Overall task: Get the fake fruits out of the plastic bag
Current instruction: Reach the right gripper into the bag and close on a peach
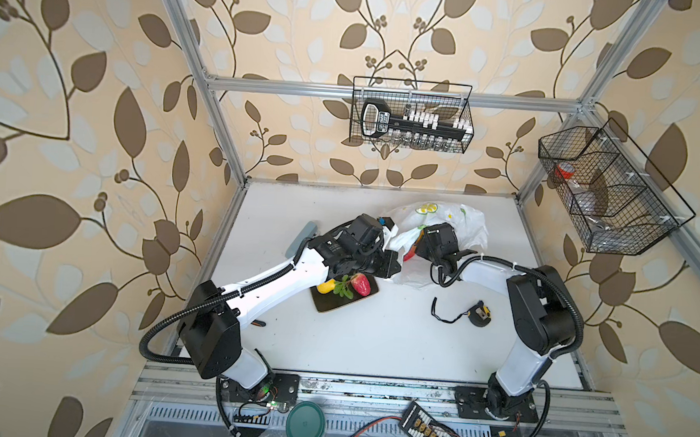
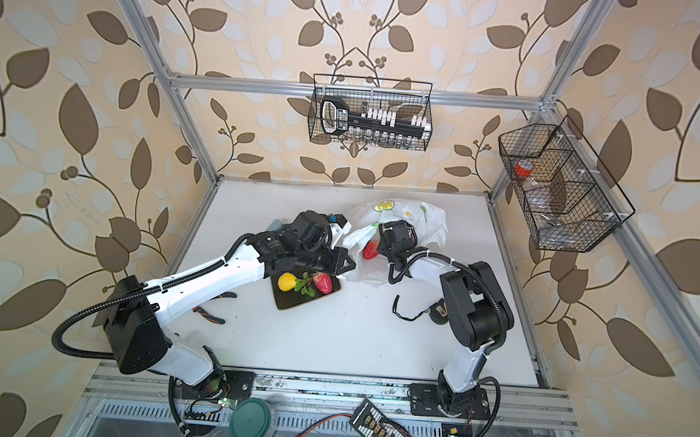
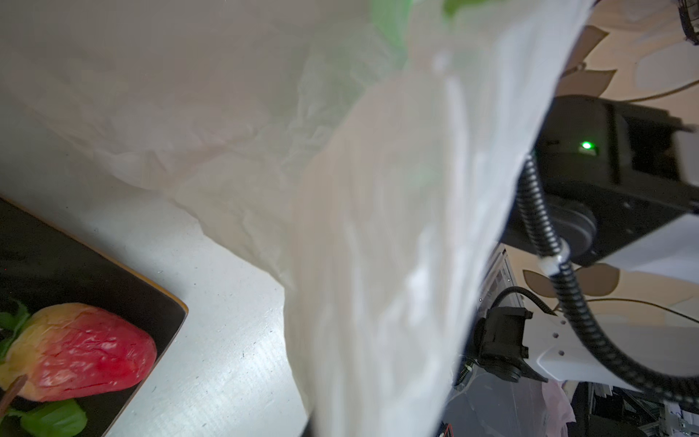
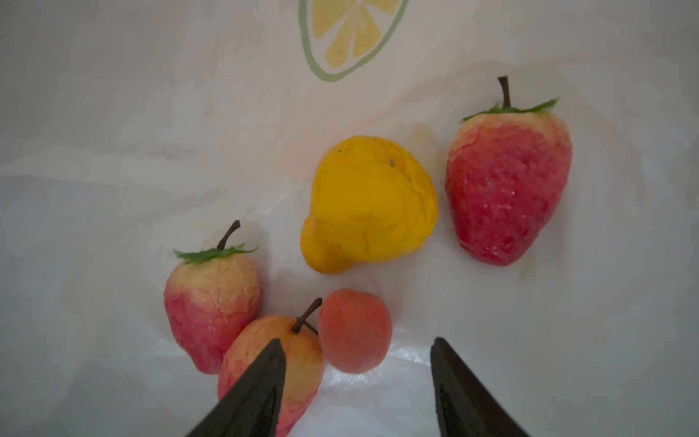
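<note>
Right wrist view puts us inside the plastic bag (image 4: 151,113), where five fake fruits (image 4: 507,181) lie on thin crinkly film: two wrinkled strawberries (image 4: 212,302), a dented yellow piece (image 4: 368,204), a stemmed blush one (image 4: 302,363) and a small matte peach (image 4: 354,321). Our right hand (image 4: 356,340) hangs released, the peach nearest between its tips; we should drop straight, close gently on its round sides and catch no film. Our left hand (image 1: 393,235) is clenched on the bag's rim, holding the mouth up.
</note>
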Controlling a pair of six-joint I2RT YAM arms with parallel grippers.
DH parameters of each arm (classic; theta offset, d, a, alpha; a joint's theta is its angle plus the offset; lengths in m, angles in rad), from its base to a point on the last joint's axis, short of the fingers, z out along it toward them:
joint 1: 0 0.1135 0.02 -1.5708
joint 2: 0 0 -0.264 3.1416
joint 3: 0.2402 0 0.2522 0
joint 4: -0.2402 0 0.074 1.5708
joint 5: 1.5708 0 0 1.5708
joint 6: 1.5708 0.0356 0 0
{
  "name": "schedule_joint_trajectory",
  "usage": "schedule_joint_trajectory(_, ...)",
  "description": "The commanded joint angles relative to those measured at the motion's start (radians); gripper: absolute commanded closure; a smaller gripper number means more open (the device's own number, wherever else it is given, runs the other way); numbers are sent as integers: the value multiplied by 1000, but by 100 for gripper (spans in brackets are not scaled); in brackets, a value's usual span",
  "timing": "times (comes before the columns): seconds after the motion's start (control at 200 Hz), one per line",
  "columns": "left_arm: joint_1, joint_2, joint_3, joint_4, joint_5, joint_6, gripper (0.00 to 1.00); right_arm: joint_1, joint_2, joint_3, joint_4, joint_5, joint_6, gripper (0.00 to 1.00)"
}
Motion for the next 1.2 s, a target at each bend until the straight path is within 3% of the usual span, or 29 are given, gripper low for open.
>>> schedule_joint_trajectory(0.0, -10, -10, -8, -19, 26, 0, 100, -12, 58, 39, 25, -12, 66, 43)
schedule_joint_trajectory(0.395, -12, -21, -22, -16, 15, -6, 100, -25, 176, 105, -4, -65, 29, 51)
schedule_joint_trajectory(0.62, -12, -29, -34, -5, -6, -17, 100, -24, 158, 100, -8, -76, 3, 66)
schedule_joint_trajectory(0.79, -12, -34, -34, 0, -35, -22, 100, -24, 93, 70, -22, -88, -32, 72)
schedule_joint_trajectory(1.195, -12, -27, -34, 29, -80, -26, 100, -25, -184, -139, -65, -173, -138, 71)
